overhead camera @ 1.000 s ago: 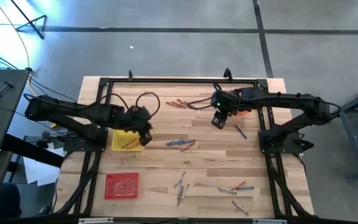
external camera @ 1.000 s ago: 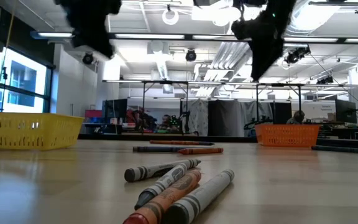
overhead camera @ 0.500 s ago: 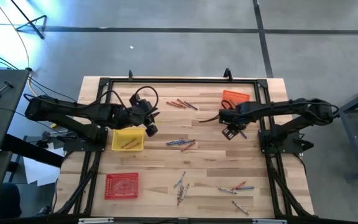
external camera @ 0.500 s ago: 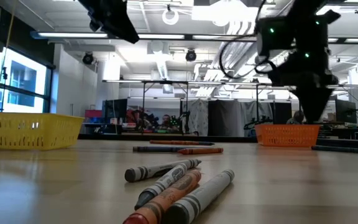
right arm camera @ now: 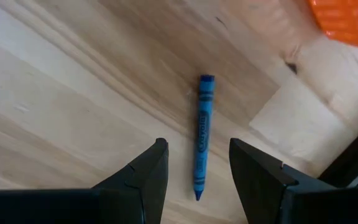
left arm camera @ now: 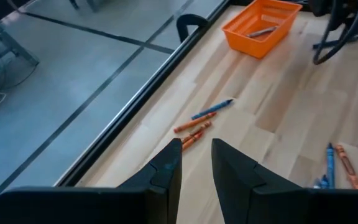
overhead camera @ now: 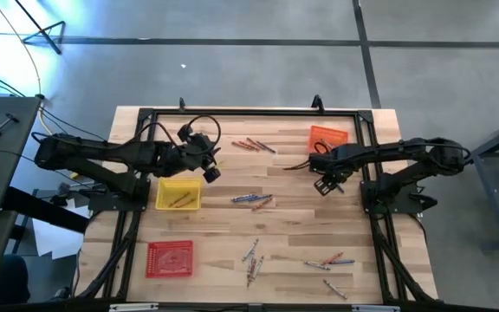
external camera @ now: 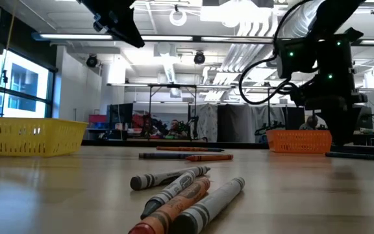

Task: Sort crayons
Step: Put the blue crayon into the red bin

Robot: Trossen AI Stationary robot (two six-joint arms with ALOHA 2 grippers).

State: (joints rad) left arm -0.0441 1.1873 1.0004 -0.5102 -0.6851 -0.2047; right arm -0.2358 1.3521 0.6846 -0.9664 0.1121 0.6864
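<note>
The right gripper (right arm camera: pixel 194 171) hangs partly open and empty over a lone blue crayon (right arm camera: pixel 200 134); to take it cleanly it should drop straight down, jaws astride the barrel, before closing. That crayon lies flat on the worktop (overhead camera: pixel 232 251) between the fingers, just near of the orange tray (overhead camera: pixel 328 137). The left gripper (left arm camera: pixel 196 163), partly open and empty, waits beyond the yellow tray (overhead camera: pixel 178 194).

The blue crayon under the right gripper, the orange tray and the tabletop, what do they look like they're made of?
Blue crayon: apparently wax in a matte paper wrapper, with dark printing along it.
Orange tray: likely molded plastic, with a uniform bright color and thin walls.
Tabletop: light wood with visible grain and plank seams, in a smooth, low-sheen finish.
The right gripper hangs open over the crayon.
</note>
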